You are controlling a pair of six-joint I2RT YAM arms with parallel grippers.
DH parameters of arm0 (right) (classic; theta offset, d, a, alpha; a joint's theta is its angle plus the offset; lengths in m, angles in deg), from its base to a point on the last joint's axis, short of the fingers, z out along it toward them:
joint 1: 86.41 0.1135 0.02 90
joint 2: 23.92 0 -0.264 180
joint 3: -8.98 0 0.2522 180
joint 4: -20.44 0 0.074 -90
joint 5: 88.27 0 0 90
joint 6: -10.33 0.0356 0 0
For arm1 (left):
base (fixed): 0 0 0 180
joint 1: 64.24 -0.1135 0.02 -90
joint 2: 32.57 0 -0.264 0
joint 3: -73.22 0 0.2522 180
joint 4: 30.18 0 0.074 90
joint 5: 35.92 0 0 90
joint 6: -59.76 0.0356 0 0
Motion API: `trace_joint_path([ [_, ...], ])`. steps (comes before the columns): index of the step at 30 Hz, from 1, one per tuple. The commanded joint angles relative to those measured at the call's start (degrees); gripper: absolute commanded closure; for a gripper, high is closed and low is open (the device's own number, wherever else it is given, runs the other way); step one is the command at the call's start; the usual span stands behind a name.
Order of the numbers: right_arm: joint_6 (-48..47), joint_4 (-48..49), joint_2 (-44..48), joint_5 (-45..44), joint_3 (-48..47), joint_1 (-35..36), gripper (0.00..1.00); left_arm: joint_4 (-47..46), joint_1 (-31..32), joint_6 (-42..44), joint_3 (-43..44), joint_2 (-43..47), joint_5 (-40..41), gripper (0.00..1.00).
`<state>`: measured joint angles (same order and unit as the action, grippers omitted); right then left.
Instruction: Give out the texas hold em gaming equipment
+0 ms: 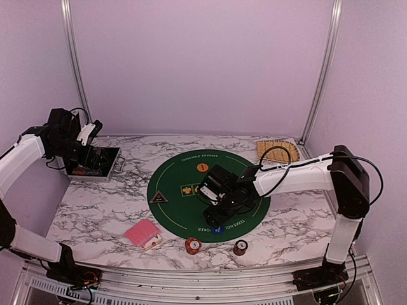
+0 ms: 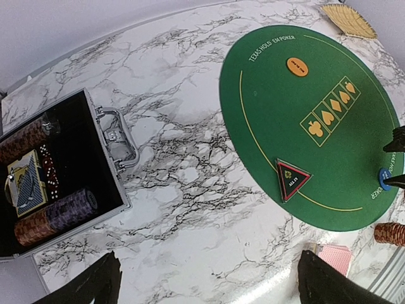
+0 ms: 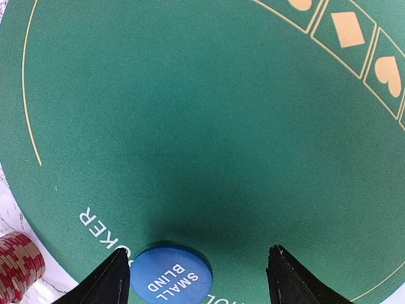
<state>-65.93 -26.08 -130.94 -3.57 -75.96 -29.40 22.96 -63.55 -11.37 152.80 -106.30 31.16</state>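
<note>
On round green mat (image 2: 285,114), flat blue disc (image 3: 169,277), dark triangle (image 2: 292,179)

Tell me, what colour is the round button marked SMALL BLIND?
The button is blue with white lettering, best seen in the right wrist view.

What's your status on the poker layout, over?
Left gripper open, empty. Right gripper open, straddling blue small blind button at green mat edge. Red chip stack nearby, off mat, not blocking.

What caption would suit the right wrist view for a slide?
The right gripper, jaws open, over the round blue SMALL BLIND button lying at the edge of the round green mat.
</note>
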Motion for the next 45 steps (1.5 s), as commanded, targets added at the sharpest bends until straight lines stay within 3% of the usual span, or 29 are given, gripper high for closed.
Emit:
trace_joint_path([
  [1, 0.51, -1.0, 0.56, 0.9, -0.28, 1.09, 0.27, 2.7, -0.3, 1.79, -0.78, 1.9, -0.22, 0.01],
  [7, 0.4, -1.1, -1.35, 0.54, 0.14, 1.87, 0.29, 3.58, -0.28, 2.77, -1.2, 2.44, 0.83, 0.01],
  [23, 1.58, -1.03, 1.13, -2.34, 4.96, 1.32, 0.45, 4.03, -0.26, 2.47, -0.6, 2.49, 0.36, 0.01],
  [32, 2.08, -1.56, 1.47, -1.77, 1.2, 3.0, 0.36, 4.07, -0.25, 2.53, -0.7, 2.54, 0.15, 0.01],
  [45, 3.51, 0.23, -0.15, -0.52, 2.29, 3.36, 0.36, 4.08, -0.3, 2.81, -0.61, 2.48, -0.04, 0.01],
])
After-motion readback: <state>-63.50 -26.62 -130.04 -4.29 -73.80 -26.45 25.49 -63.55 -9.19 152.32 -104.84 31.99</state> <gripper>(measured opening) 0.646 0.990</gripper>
